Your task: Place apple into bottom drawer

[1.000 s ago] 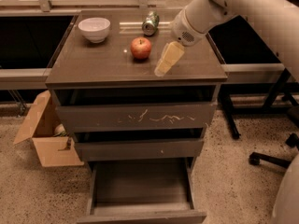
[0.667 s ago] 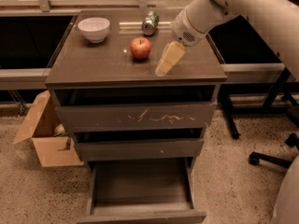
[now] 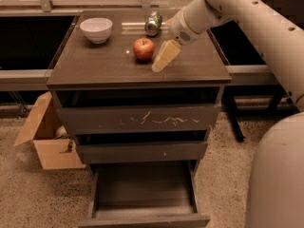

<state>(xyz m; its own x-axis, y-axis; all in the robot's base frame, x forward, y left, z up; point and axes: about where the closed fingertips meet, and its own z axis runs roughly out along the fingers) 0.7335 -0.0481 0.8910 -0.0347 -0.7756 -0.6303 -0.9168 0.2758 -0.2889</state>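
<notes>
Red, yellow-flecked apple (image 3: 144,48) sits on the cabinet top (image 3: 95,65); the gripper (image 3: 158,66) angles down just beside it (grip state: cannot tell).

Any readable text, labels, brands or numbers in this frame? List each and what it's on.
No text reads.
Can, lying at the back of the cabinet top: label too blurred to read.
Top drawer front: white marks are scratches, not lettering.
Cardboard box on the floor: no lettering visible.
Apple, white bowl, bottom drawer, gripper just right of the apple: no markings.
</notes>
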